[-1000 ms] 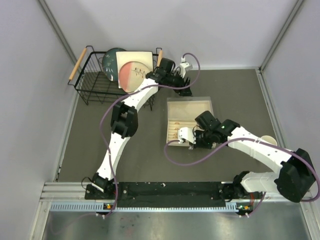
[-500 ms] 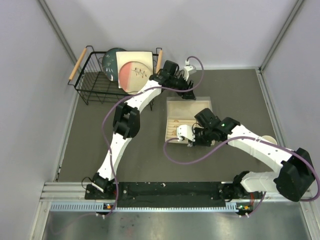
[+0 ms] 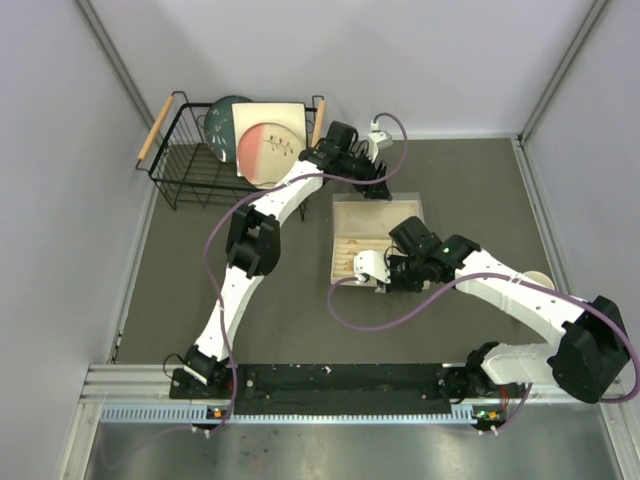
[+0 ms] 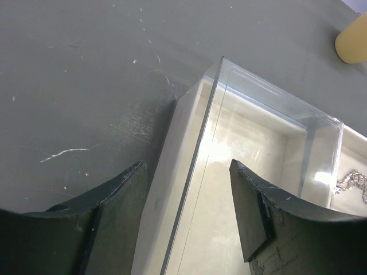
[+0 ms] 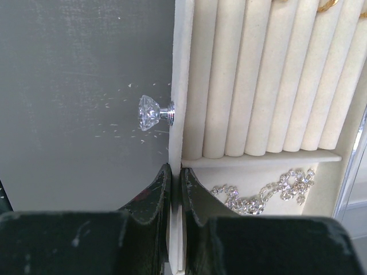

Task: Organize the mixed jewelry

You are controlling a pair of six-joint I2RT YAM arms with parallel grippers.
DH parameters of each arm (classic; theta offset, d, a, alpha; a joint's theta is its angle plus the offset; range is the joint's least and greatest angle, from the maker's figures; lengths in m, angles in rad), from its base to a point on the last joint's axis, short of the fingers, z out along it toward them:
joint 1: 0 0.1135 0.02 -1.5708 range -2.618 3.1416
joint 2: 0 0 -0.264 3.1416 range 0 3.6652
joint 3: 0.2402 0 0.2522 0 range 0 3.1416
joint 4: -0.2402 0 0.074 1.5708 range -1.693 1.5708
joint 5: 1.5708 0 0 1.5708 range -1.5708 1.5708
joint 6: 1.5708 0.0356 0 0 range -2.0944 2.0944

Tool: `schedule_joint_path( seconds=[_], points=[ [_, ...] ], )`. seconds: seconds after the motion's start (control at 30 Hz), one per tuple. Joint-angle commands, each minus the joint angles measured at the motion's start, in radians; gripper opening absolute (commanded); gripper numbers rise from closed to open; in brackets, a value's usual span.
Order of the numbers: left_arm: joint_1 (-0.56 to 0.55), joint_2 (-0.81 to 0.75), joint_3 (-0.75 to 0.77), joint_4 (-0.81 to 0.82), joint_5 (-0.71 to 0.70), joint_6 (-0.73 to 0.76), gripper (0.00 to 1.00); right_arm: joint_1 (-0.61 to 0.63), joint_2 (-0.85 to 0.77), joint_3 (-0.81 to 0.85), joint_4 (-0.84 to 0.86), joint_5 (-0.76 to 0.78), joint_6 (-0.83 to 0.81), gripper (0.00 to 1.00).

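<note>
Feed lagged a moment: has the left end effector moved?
Yes: the left end effector slid slightly right, away from the wire basket, toward the box.

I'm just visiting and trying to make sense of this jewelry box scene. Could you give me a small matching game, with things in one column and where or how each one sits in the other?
Things:
1. crystal knob
2. silver chain
3. right end effector
4. left end effector

Places or states:
A. lying in the compartment below the ring rolls
B. shut on the box wall
C. sticking out from the outside of the box wall
D. open, astride the edge of the clear lid

Pairs: 1-C, 2-A, 3-B, 4-D
</note>
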Motion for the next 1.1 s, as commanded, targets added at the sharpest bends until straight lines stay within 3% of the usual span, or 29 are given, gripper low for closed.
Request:
schedule_joint_path(
  seconds=[0.0, 0.7, 1.07],
  points=[
    [-0.006, -0.003, 0.004, 0.025, 0.011, 0.005, 0.65, 0.002, -0.05, 0.006, 0.09, 0.01, -0.027, 0.0],
    [-0.006, -0.006, 0.0, 0.011, -0.002, 0.019, 0.65, 0.055, -0.114, -0.015, 0.081, 0.022, 0.042, 0.0],
    [-0.006, -0.006, -0.011, 0.009, -0.005, 0.025, 0.64, 0.081, -0.125, -0.11, 0.181, 0.091, -0.002, 0.0]
  ],
)
